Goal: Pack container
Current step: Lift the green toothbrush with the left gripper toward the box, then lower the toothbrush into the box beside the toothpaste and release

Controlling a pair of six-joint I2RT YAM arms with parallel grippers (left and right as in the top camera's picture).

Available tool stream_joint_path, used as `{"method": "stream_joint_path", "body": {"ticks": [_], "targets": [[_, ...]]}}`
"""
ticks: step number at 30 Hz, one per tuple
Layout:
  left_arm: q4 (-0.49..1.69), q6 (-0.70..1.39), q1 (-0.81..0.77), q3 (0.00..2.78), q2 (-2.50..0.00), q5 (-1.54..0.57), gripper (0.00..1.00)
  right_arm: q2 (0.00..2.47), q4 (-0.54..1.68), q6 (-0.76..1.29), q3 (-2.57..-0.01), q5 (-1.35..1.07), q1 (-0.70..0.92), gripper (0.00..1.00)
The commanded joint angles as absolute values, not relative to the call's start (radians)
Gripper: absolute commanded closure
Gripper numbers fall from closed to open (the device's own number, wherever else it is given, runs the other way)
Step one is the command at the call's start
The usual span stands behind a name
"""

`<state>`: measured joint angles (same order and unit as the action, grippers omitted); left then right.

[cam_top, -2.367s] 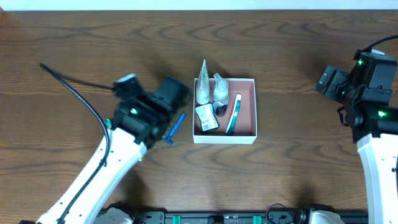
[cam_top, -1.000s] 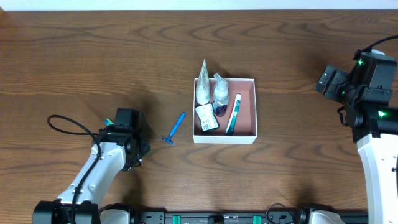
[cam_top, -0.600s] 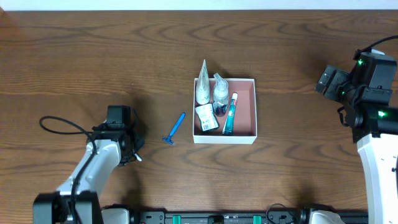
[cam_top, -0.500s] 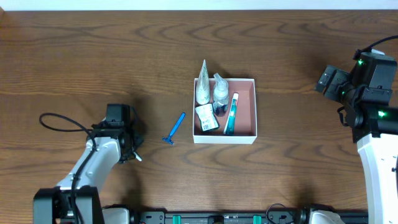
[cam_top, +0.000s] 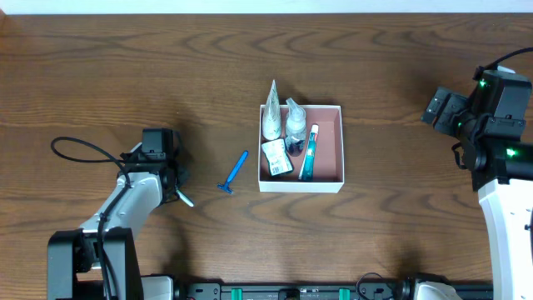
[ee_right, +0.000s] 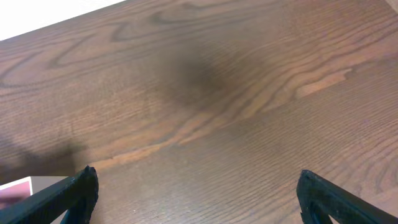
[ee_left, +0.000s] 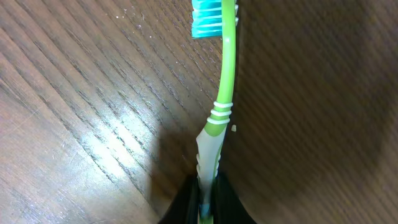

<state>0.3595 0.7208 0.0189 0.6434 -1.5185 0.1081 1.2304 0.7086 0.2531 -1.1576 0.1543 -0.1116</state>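
While the L gripper (cam_top: 172, 185) is pinching the toothbrush (cam_top: 185, 198), overhead is showing both well left of the container (cam_top: 300, 188). A blue razor (cam_top: 233, 172) is lying on the table (cam_top: 375, 58) between them, just left of the container wall. Container is already holding a tube (cam_top: 271, 112), small bottle (cam_top: 294, 125), packet (cam_top: 276, 158) and a blue-red stick item (cam_top: 308, 154). The strip along its right wall is lying bare.

L wrist: fingers are clamping the handle partway along, jaws nearly closed w/ only the handle between. Bristle head is pointing away over the wood; can't tell if it is touching.

Step in hand is prob. carrying the brush to the container. Doing it well means lifting clear over razor and wall, lining the brush up w/ the bare strip, and lowering before letting go, since a mid-handle grip is leaving both ends sticking out.

R wrist: R gripper (ee_right: 198, 193) is spread wide, gripping nothing, hovering over wood right of the container.
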Motion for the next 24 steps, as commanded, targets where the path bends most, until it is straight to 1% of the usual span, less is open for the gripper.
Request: {"method": "stream_joint_path", "body": {"ticks": [1,5,8,14,19,24], "targets": [[0.399,0.713,0.023,0.593,-1.593,0.017,0.94,1.23,0.709,0.265,-1.167,0.161,-0.118,0.01],[0.452,0.626,0.023,0.661,-1.557,-0.08,0.94,1.23,0.709,0.265,-1.167,0.161,-0.118,0.01],[0.535,0.55,0.022,0.746,-1.501,-0.15,0.94,1.23,0.709,0.265,-1.167,0.161,-0.118,0.01],[0.752,0.435,-0.025,0.95,-1.354,-0.181,0.94,1.23,0.709,0.265,-1.167,0.161,-0.118,0.01],[0.849,0.392,-0.159,1.101,-1.227,-0.183,0.94,1.23,0.709,0.265,-1.167,0.161,-0.118,0.01],[0.785,0.408,-0.374,1.166,-1.134,-0.153,0.94,1.23,0.709,0.265,-1.167,0.161,-0.118,0.01]]}}
